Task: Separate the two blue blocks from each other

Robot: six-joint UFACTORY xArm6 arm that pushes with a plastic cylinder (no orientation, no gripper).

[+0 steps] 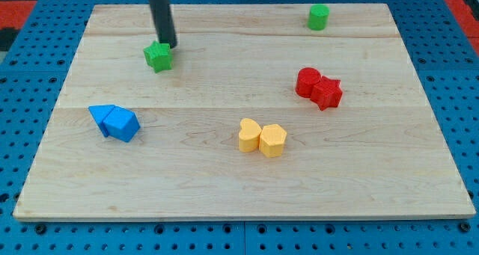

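Two blue blocks sit touching each other at the view's left: a blue triangle-like block (101,116) and a blue wedge-like block (123,125) just right of it. My tip (168,45) is near the view's top left, at the upper right edge of a green star block (158,56). The tip is well above and to the right of the blue pair, apart from them.
A green cylinder-like block (318,17) stands at the view's top right. Two red blocks (318,87) touch each other at the right. Two yellow blocks (263,137) touch near the middle bottom. The wooden board (247,188) lies on a blue pegboard.
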